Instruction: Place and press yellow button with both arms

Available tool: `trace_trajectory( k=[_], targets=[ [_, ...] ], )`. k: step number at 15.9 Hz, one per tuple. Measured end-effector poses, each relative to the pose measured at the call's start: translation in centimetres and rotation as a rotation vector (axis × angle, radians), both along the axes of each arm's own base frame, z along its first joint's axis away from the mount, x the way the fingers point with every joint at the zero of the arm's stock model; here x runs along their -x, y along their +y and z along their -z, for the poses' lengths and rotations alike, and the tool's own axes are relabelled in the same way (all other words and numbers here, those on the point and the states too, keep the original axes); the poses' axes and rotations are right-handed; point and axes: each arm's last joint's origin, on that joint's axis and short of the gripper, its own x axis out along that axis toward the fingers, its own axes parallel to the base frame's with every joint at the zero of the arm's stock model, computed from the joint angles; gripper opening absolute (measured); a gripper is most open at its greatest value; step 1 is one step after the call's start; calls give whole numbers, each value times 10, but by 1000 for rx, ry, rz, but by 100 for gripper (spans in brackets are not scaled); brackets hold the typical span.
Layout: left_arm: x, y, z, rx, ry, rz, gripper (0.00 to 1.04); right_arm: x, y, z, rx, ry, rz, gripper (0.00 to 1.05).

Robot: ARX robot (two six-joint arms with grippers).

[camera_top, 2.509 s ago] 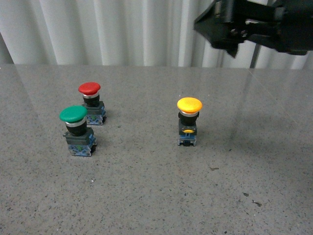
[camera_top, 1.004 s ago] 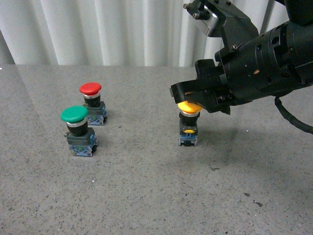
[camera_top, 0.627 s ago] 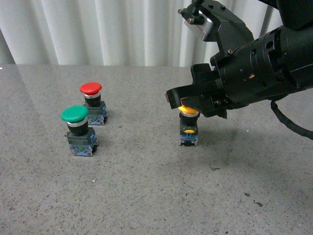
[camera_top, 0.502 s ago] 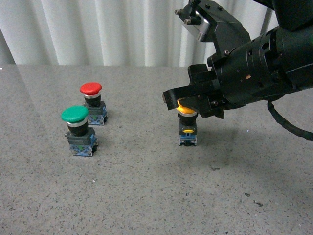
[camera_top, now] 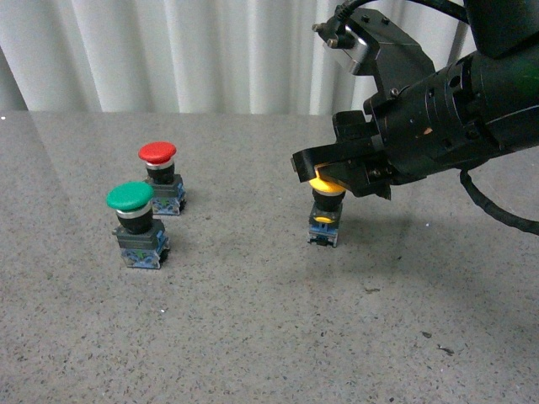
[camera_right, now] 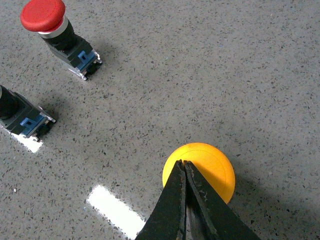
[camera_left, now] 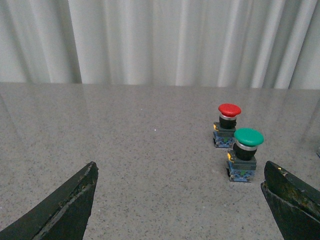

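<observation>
FRONT VIEW: The yellow button (camera_top: pixel 325 220) is pictured upright on the grey desk (camera_top: pixel 253 320), well apart from the green button (camera_top: pixel 129 196) and red button (camera_top: pixel 157 152). Its cap is covered by the right gripper (camera_top: pixel 308 167), whose fingers (camera_top: pixel 324 160) are clenched together with nothing between them. LEFT WRIST VIEW: The left gripper (camera_left: pixel 180 172) is shown spread wide and empty, with the yellow button out of sight. RIGHT WRIST VIEW: The closed tips are seen over the smooth domed cap, and the button is judged light, rigid and easily tipped, best held by the black body under the collar.
</observation>
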Motion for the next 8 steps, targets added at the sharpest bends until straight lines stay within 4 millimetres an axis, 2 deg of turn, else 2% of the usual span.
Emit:
trace_trajectory(
  k=[4, 8],
  targets=[
    [0, 0, 0, 0, 0, 0, 98, 1, 0, -2, -13, -5, -11, 2],
    [0, 0, 0, 0, 0, 0, 98, 7, -6, -25, -45, -40, 2, 2]
  ],
)
